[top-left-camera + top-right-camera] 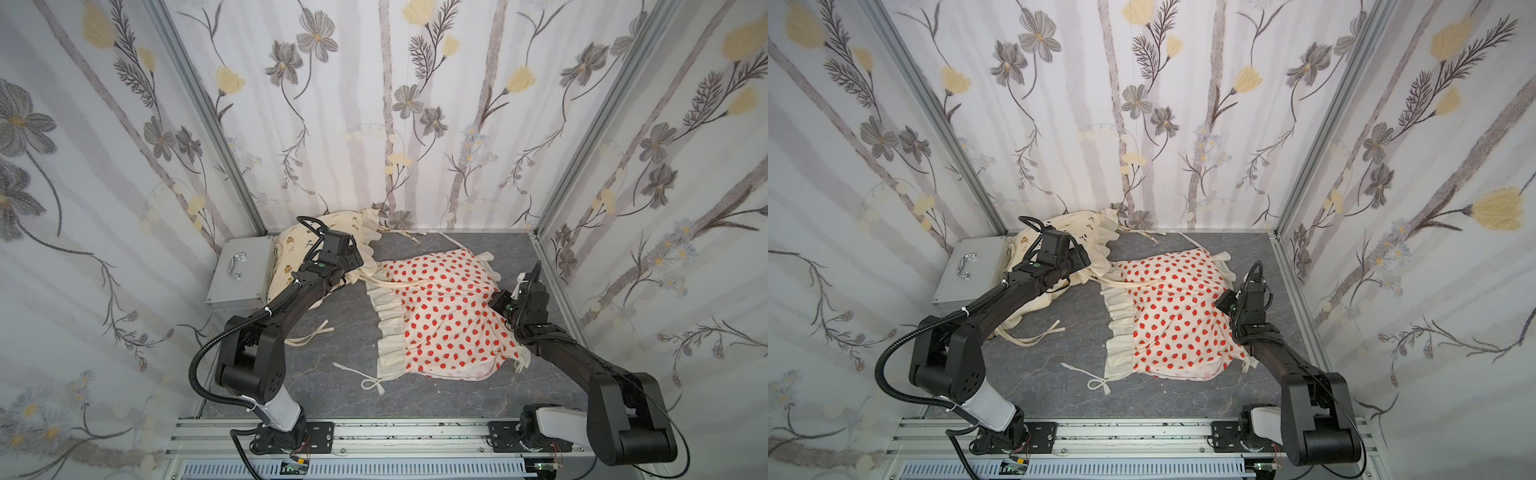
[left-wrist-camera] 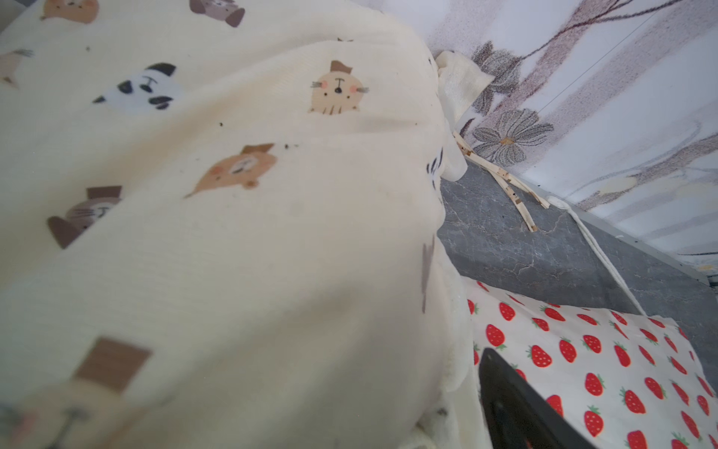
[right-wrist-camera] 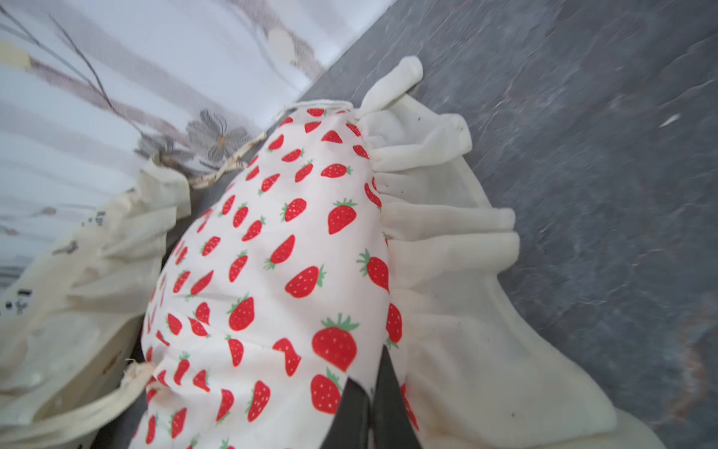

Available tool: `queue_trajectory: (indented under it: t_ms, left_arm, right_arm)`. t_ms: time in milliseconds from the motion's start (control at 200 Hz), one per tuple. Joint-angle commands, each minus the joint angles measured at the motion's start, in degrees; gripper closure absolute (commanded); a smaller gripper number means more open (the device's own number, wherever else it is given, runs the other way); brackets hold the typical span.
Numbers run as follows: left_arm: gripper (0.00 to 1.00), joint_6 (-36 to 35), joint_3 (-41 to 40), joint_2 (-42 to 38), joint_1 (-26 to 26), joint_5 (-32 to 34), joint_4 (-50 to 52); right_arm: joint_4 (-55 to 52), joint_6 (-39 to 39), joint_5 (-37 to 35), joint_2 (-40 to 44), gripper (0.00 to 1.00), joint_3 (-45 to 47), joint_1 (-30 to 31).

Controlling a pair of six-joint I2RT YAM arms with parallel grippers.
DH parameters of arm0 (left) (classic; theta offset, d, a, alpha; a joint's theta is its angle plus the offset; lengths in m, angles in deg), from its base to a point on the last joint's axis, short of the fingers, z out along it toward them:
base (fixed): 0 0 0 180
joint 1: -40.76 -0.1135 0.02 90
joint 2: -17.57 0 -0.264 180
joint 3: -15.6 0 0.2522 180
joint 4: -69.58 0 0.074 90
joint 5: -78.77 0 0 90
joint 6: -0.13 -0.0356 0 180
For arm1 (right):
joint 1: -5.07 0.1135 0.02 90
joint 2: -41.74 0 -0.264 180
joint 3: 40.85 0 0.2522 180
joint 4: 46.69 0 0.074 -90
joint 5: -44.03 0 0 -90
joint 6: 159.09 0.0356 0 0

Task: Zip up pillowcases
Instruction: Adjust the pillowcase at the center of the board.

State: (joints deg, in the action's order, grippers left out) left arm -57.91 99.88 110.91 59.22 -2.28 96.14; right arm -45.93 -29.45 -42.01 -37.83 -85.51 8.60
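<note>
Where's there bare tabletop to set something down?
Free: the front strip of grey table before the strawberry pillowcase; also the back right corner behind it. Crowded: the left side, with metal case, animal-print pillowcase and loose ties.

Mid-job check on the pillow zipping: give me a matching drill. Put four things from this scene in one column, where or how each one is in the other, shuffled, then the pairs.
Things:
1. strawberry pillow
2. animal-print pillow
3. metal case
4. right hand

Place or state:
A. shut, at the seam of a ruffled edge
B. left edge, handle facing up
C. middle of the table
D. back left, right beside the case

Pairs: 1-C, 2-D, 3-B, 4-A
</note>
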Motion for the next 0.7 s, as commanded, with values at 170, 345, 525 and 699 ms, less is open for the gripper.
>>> queue_trajectory:
  t_ms: [170,345,525,699]
  left_arm:
    - [0.15,0.7,-8.5,0.2,2.8,-4.7,-2.5]
    - [0.12,-1.4,-16.2,-6.2,8.7,3.4,2.9]
    - [0.13,3.1,-29.7,-20.3,8.7,2.3,-0.5]
    - [0.14,5.4,-27.5,-26.2,14.2,-0.5,1.3]
  right_arm:
    - [-0.4,6.5,-6.2,6.2,1.00,1.5,-5.3]
    - [-1.2,9.0,-5.1,6.7,1.00,0.5,-13.4]
    - [0.1,10.5,-3.4,8.8,1.00,1.2,-15.4]
    - [0.4,11.0,0.3,8.2,0.88,1.3,-12.8]
